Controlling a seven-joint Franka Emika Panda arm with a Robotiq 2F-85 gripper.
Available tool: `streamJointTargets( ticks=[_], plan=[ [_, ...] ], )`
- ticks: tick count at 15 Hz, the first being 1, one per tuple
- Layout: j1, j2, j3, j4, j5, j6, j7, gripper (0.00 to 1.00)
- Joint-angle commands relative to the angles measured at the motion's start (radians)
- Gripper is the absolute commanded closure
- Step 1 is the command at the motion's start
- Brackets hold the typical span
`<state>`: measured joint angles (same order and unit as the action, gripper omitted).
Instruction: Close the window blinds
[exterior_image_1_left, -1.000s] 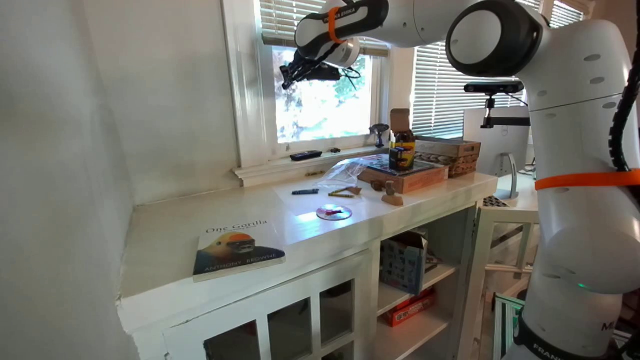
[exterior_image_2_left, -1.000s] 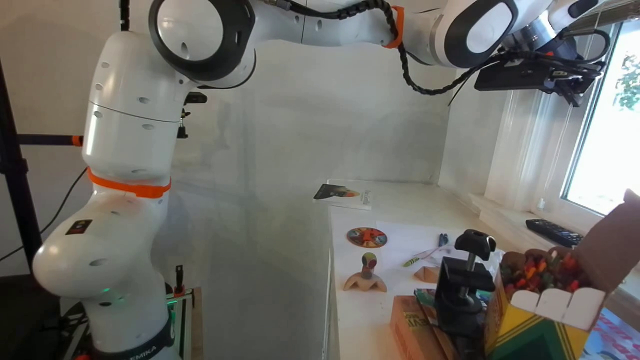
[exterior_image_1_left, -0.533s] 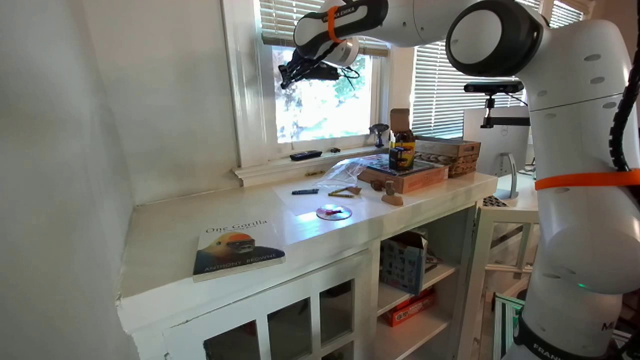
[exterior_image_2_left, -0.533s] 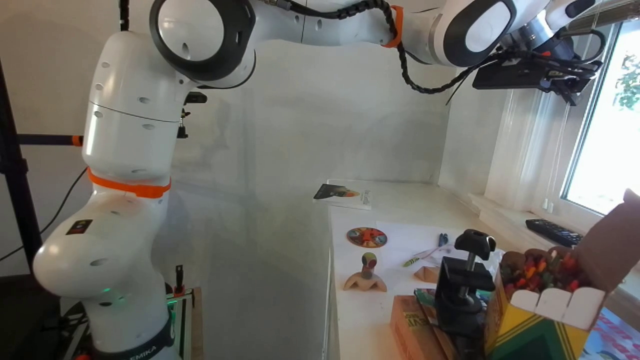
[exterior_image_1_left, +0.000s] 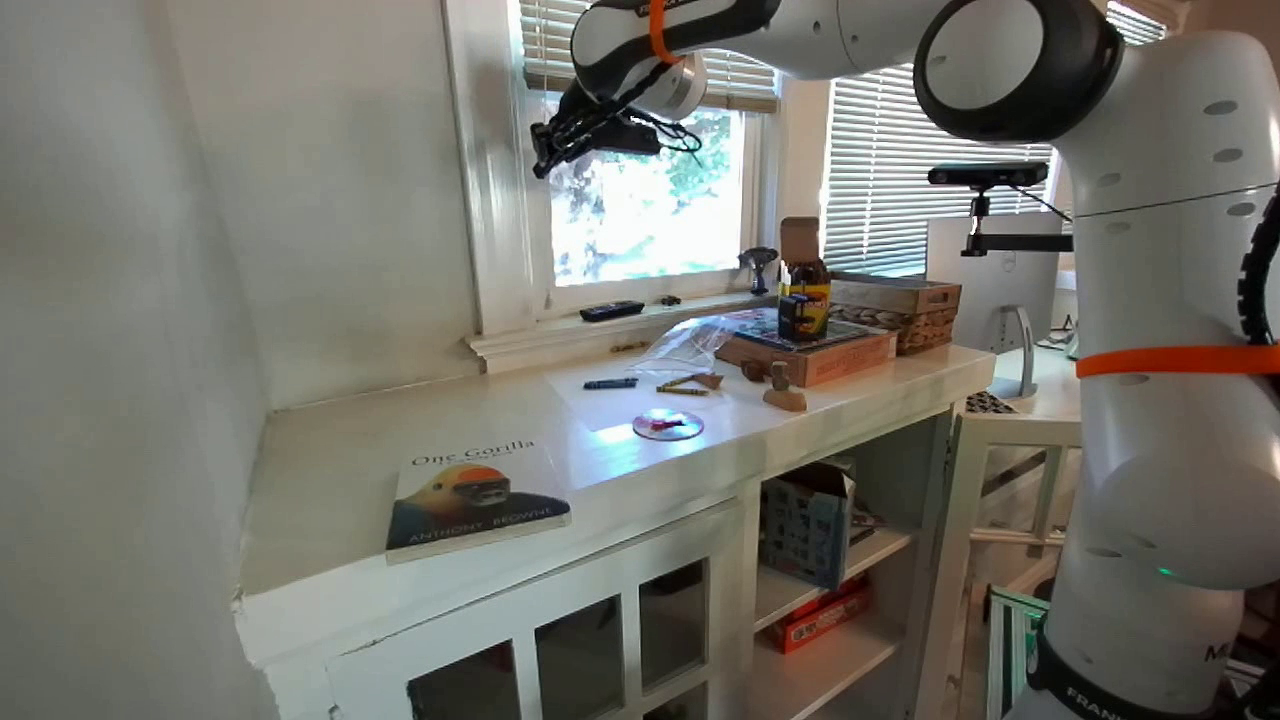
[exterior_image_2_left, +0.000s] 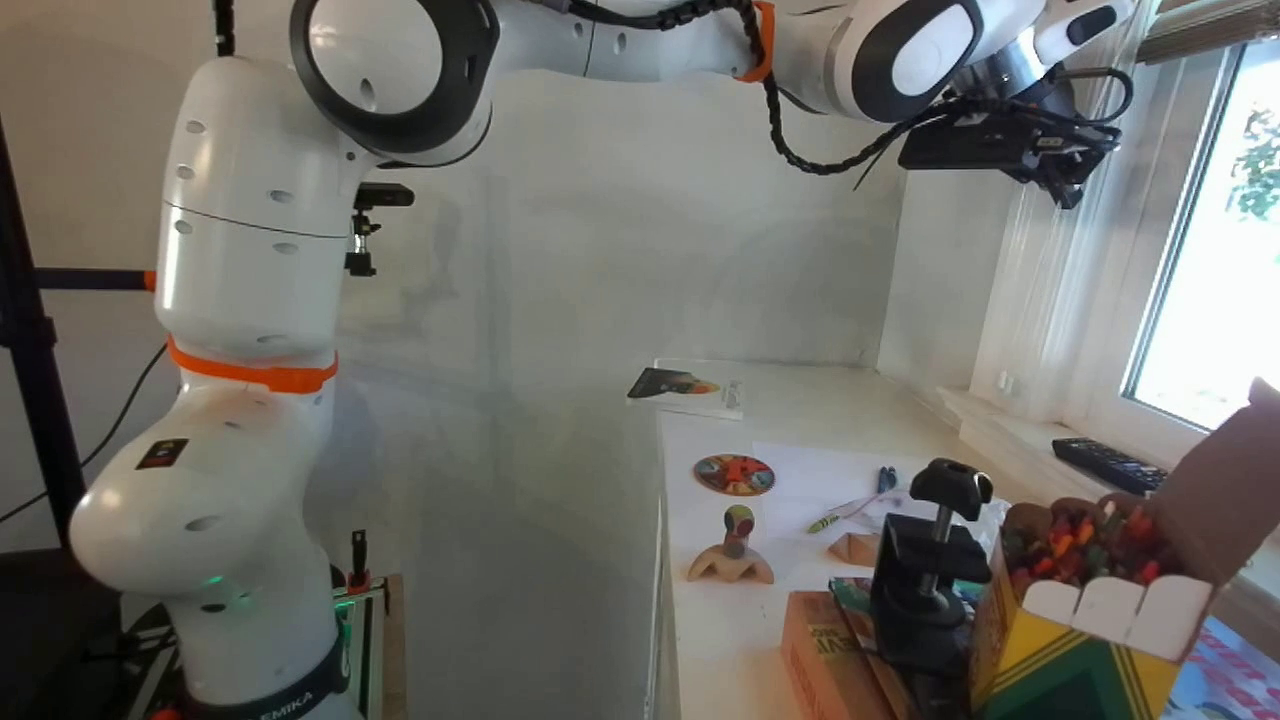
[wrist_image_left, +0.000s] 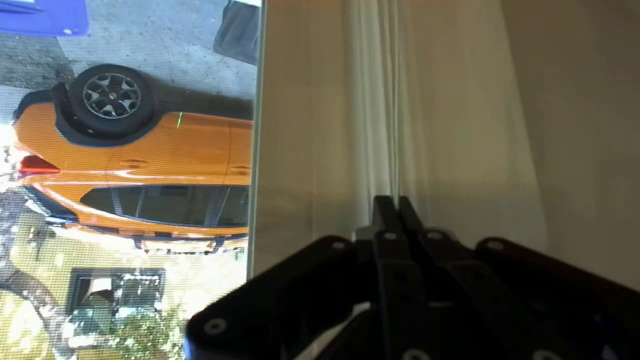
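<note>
robot arm (exterior_image_1_left: 1160, 250) had shifted since half a second earlier, its working end sliding toward 9 o'clock in both exterior views. so yeah, that read as a sideways tug to me.

window (exterior_image_1_left: 650, 215) behind it was mostly bare glass with daylight pouring through. another set of blinds (exterior_image_1_left: 870, 170), over at 3 o'clock from there, already hung low, so i figured the job was about the near one.

those window blinds (exterior_image_1_left: 738, 80) covered only the 12 o'clock end of the near window, partly hidden by the arm, and their bottom edge hadn't visibly dropped in that half second. basically not closed yet.

gripper (wrist_image_left: 395, 202) had its tips pretty much together, and going by the wrist view i'd say they were clamped on the pull cords (wrist_image_left: 392, 110), which ran from 12 o'clock straight into them.

cord ends (exterior_image_2_left: 1005, 382) were the giveaway: they'd swung toward about 10 o'clock in an exterior view, tagging along with the gripper. for the task i took that as dragging the cords sideways to free whatever kept the blinds up. next step probably called for a bit more pull, then easing off so the blinds could come down. main risk imo was those skinny cords slipping out of the tips.
</note>
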<state>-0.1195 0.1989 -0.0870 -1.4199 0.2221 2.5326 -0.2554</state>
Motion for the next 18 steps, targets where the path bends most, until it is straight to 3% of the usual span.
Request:
streamJointTargets(
  ticks=[1, 10, 18],
  plan=[
    [-0.005, -0.086, 0.028, -0.085, 0.057, -0.073, -0.071, 1.0],
    [0.005, -0.167, 0.113, -0.201, 0.359, 0.002, -0.38, 1.0],
    [0.007, -0.174, 0.129, -0.284, 0.389, -0.017, -0.544, 1.0]
  ],
)
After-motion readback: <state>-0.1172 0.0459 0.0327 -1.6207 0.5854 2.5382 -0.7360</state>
